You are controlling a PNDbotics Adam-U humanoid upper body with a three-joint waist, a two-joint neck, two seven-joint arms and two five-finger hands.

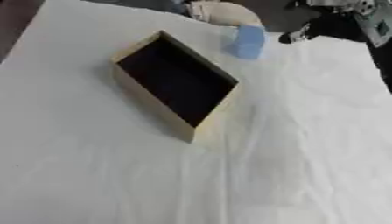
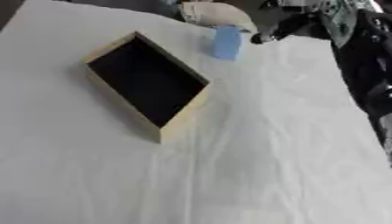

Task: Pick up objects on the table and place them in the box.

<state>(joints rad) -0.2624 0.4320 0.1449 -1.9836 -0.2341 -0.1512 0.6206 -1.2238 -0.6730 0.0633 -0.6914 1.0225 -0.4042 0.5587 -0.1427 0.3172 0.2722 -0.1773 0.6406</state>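
White cloth covers the table (image 1: 92,175), creased in long folds that run down its right half, and the whole surface lies askew in both eye views. On it, left of centre and toward the far side, sits the box (image 1: 201,124): a shallow rectangular tray with pale tan, wood-coloured walls and a dark, near-black inside, turned at an angle so that one corner points away and another points toward the near edge. Nothing can be made out inside it. Just beyond its far right wall, apart from it, stands a small light-blue block (image 2: 226,42), upright, roughly box-shaped, with a paler top face; it rests on the cloth close to the table's far edge. Behind the block, at or past that edge, lies a rounded beige shape (image 2: 218,13) that I cannot identify, with a bit of blue showing at its left. The right arm (image 2: 360,57) comes in from the upper right corner, black with silver and greenish parts, hanging over the table's right border. A dark blurred part of it ends near the blue block, off to the block's right, not touching it so far as the views show. Whether the right hand's fingers are spread or curled cannot be told, and it has hold of nothing visible. Dark floor shows beyond the table's left and far edges.
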